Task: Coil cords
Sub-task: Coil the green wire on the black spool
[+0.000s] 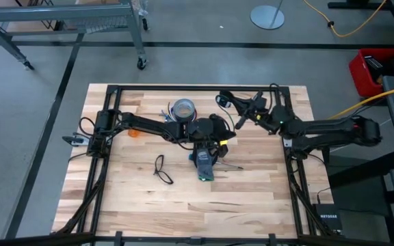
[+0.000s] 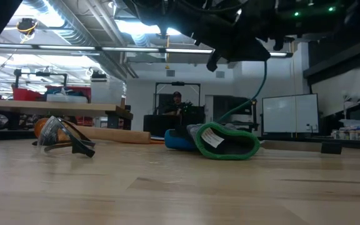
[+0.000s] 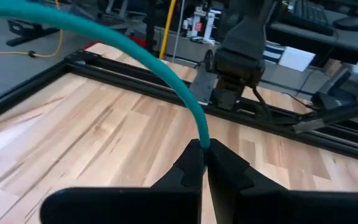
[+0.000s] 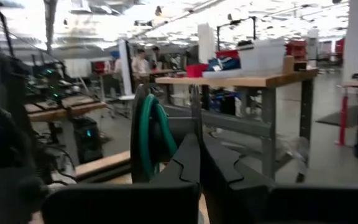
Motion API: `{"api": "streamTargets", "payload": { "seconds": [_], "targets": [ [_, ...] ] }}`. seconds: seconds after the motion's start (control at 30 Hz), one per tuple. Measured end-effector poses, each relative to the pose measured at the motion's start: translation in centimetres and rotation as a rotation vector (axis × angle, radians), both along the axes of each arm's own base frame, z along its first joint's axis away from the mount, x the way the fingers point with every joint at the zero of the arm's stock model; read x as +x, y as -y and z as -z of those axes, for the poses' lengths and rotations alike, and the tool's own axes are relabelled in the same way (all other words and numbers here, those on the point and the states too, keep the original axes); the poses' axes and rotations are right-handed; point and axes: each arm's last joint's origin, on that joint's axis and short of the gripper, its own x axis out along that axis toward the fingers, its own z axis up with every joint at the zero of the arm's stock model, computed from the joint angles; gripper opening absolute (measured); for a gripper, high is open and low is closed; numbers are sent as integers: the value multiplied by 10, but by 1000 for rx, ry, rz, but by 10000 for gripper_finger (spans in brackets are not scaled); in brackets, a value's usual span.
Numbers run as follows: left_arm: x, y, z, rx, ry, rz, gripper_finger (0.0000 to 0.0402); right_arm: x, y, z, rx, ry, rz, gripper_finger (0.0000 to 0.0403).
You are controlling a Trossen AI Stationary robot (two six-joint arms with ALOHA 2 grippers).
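Teal cord (image 3: 166, 71) pinched in left gripper (image 3: 204, 152) jaws, right gripper (image 4: 199, 146) jaws clenched on cord disc (image 4: 146, 134).

Only one text could be made out: white lettering that seemed to read "NETGEAR" on a small black box (image 1: 327, 217) at the lower right of the high view; no other label was legible.

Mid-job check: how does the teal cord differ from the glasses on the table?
The teal cord is pinched in the shut left gripper and raised off the table; the glasses lie on it, untouched. The teal cord sweeps away in one long arc; the glasses are small and narrow. Only the cord is thin and flexible.
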Motion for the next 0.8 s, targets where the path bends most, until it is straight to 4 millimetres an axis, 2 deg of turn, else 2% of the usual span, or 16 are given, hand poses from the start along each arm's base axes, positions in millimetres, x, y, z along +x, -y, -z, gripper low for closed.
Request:
{"api": "streamTargets", "payload": {
  "seconds": [0.23, 0.5, 0.8],
  "targets": [
    [0, 0, -1, 44, -10, 37, 0, 11, 3, 4, 13, -100, 26, 1],
    [-1, -5, 1, 46, -30, 65, 0, 12, 2, -1, 24, -53, -12, 1],
    [2, -3, -10, 57, -5, 127, 0, 13, 2, 13, 55, -199, -12, 1]
  ]
}}
